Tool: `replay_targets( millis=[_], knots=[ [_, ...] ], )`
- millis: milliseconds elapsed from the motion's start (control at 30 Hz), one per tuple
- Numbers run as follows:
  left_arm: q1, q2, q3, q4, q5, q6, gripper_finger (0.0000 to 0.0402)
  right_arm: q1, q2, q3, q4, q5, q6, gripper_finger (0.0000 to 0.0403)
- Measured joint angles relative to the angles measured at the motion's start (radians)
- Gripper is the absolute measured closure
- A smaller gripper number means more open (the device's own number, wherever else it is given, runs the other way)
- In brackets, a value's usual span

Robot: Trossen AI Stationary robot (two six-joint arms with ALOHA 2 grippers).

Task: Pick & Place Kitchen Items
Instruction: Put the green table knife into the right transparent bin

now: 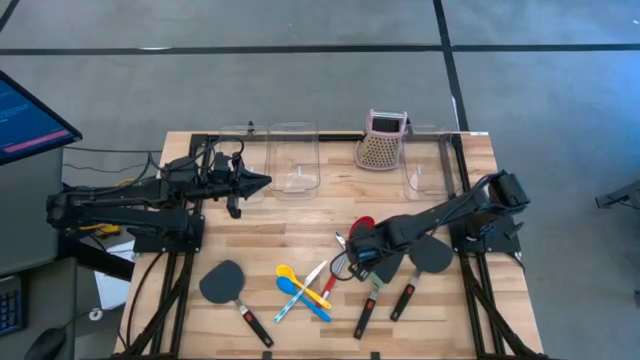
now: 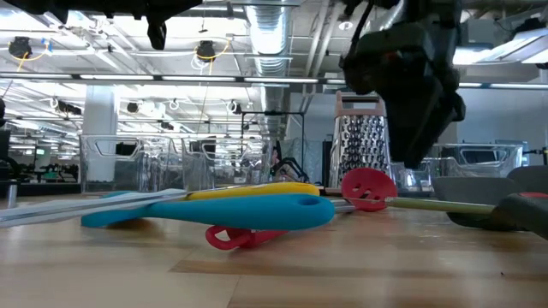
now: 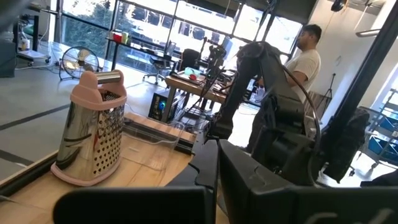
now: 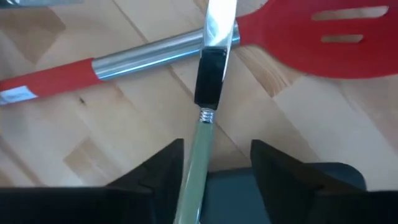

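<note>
Your widest free stretch of table (image 1: 300,215) is the bare wood across the middle, between the clear bins (image 1: 292,160) at the far edge and the utensils nearer you. The far edge itself is blocked by those bins and the box grater (image 1: 381,143), which stands between two of them. Front centre is cluttered: the yellow spoon (image 1: 300,288) and blue spoon (image 1: 305,298) lie crossed with the silver tongs (image 1: 312,277), leaving little room to reach down between them. A lone black spatula (image 1: 228,287) lies at front left with open wood around it. At right, the right gripper (image 1: 358,252) and its arm hang low over the red spoon (image 4: 298,34) and two more spatulas (image 1: 425,262), barring passage there. The left gripper (image 1: 262,182) hovers near the bins at far left.
</note>
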Motion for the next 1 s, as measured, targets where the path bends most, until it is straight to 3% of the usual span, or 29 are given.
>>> replay_targets(
  millis=[267,1000],
  knots=[
    [0.000,0.000,0.000,0.000,0.000,0.000,0.0400,0.001,0.071,0.001,0.062,-0.041,0.002,0.0192],
    [0.000,0.000,0.000,-0.001,0.000,0.000,0.0400,-0.033,0.114,-0.001,0.109,-0.033,-0.027,0.0245]
  ],
)
